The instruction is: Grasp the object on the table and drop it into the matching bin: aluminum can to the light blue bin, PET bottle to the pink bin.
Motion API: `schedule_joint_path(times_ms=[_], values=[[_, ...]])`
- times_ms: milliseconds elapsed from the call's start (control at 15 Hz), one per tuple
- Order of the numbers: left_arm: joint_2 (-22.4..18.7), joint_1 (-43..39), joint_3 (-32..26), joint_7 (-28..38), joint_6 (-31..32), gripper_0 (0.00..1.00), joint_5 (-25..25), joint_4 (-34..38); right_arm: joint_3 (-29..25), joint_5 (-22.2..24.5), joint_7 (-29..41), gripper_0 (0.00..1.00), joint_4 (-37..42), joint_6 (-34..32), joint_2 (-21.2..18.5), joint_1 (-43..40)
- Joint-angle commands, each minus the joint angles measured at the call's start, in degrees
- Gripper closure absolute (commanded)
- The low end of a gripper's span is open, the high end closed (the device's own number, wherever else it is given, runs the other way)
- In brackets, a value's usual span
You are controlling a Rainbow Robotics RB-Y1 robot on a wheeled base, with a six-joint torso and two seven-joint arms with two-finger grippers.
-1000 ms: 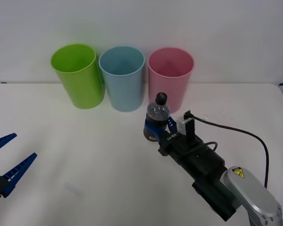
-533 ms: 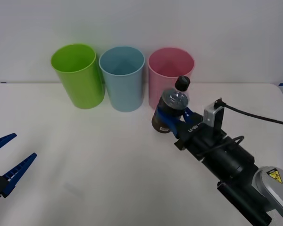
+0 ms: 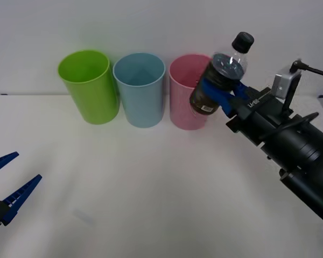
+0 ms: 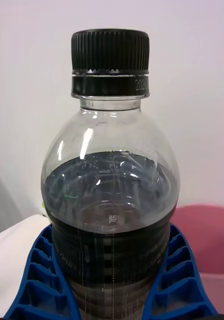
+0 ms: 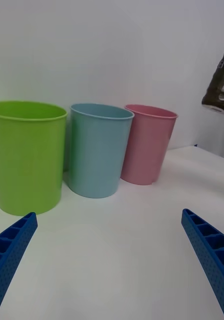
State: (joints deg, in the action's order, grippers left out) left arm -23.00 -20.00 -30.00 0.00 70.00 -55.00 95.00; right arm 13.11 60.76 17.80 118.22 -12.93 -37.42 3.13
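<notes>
The white table (image 3: 151, 188) is spreading across the lower part of the front view. Three bins are standing upright on it in a row along its far edge, upper centre of the frame: a green bin (image 3: 88, 88) at the left, the blue bin (image 3: 140, 91) in the middle, the pink bin (image 3: 185, 99) at the right, each just beside the next.

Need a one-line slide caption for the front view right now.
Right gripper holds the PET bottle tilted, lifted beside the pink bin; left gripper idle.
</notes>
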Motion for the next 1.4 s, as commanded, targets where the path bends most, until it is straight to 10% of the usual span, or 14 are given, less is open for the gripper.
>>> schedule_joint_path(times_ms=[67, 1400], values=[[0.00, 0.00, 0.00, 0.00, 0.00, 0.00, 0.00, 0.00, -0.90, -0.03, 3.91, 1.00, -3.52, 0.01, -1.51, 5.30], [0.00, 0.00, 0.00, 0.00, 0.00, 0.00, 0.00, 0.00, 1.39, 9.38, 4.35, 1.00, -40.00, 0.01, 12.20, 33.25]])
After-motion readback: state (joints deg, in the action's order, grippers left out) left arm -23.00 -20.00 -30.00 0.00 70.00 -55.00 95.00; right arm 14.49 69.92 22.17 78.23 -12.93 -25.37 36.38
